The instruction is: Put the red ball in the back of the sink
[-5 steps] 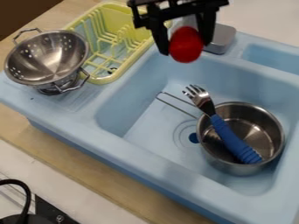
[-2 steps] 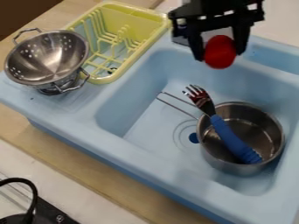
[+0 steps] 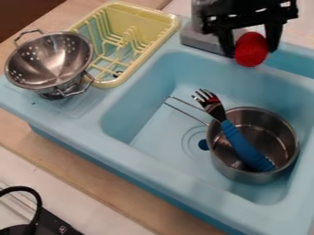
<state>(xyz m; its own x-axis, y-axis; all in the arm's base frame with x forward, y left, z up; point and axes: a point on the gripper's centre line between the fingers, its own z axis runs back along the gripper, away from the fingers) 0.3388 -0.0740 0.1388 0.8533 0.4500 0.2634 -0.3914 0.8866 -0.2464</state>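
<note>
The gripper (image 3: 252,52) clamps the red ball (image 3: 251,48) between 2 jaws. Caution: high release may bounce it into the saucepan (image 3: 253,177).

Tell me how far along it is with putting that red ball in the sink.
The pickup looks done: the red ball is clasped in the gripper. In hand now is the carrying, with the ball up in the air around the back edge of the sink. What's left, I'd say, is lowering it into the back and letting go.
</note>
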